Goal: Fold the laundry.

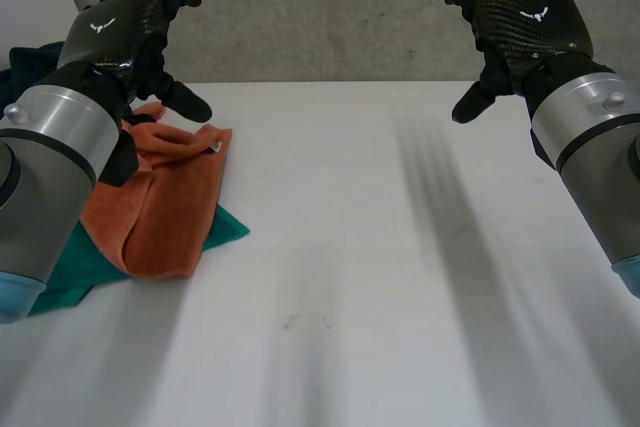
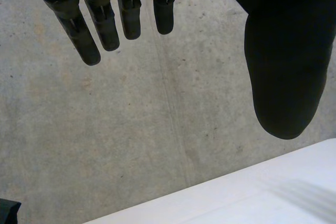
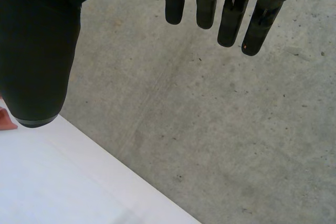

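My white table (image 1: 400, 277) carries a heap at the frame's left: a green cloth (image 1: 70, 269) lying flat, an orange cloth (image 1: 170, 197) rumpled over it, and a dark cloth (image 1: 28, 59) at upper left.

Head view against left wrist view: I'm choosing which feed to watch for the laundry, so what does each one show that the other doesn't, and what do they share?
Head view's own: the orange cloth lying crumpled on a green cloth at the robot's left side of the table, and the right hand raised, holding nothing. Left wrist view's own: the palm side of the left hand, its fingers straight and holding nothing. Shared: the left hand, the white table and the grey concrete wall.
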### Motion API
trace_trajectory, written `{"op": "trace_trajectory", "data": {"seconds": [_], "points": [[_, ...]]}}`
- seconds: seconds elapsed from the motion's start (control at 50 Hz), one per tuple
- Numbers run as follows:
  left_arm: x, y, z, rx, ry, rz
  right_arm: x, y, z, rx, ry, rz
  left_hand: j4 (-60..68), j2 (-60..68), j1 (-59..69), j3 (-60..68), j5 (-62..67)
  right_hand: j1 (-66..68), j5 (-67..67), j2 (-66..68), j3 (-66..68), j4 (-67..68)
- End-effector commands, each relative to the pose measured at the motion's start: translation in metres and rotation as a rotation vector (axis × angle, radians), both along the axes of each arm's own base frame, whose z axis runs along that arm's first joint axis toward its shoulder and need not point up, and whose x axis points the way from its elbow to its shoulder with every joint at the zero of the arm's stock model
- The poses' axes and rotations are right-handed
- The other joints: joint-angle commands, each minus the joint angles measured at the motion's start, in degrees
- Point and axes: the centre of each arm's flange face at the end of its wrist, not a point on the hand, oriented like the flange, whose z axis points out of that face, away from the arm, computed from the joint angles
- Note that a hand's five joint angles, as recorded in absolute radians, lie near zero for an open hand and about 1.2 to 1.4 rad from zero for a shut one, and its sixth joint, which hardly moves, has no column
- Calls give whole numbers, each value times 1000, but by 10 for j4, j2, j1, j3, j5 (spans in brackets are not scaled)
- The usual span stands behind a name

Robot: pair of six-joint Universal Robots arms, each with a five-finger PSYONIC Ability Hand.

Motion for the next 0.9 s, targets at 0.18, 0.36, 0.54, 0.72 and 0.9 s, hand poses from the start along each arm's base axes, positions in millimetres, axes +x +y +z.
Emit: {"op": "trace_trajectory", "data": {"seconds": [0.18,0.36,0.54,0.72,0.9], "points": [[0,2,-2,-13,-55,3,-2,2,-2,6,4,-4,-47,-47,-43,-46,-45,-17,-49,-52,-57,-57],[-5,5,-22,-18,-205,-33,-1,3,-2,10,6,1,-22,-22,-18,-21,-19,-17,-49,-52,-57,-57],[-13,-5,-98,44,-541,-148,0,4,-3,10,9,8,5,5,9,6,8,-17,-49,-52,-57,-57],[25,-52,-112,19,-586,8,1,3,-9,27,17,14,0,0,4,1,3,-17,-49,-52,-57,-57],[95,-127,-62,-156,-553,300,2,4,-11,11,60,13,-50,-50,-46,-50,-48,-17,-49,-52,-57,-57]]}}
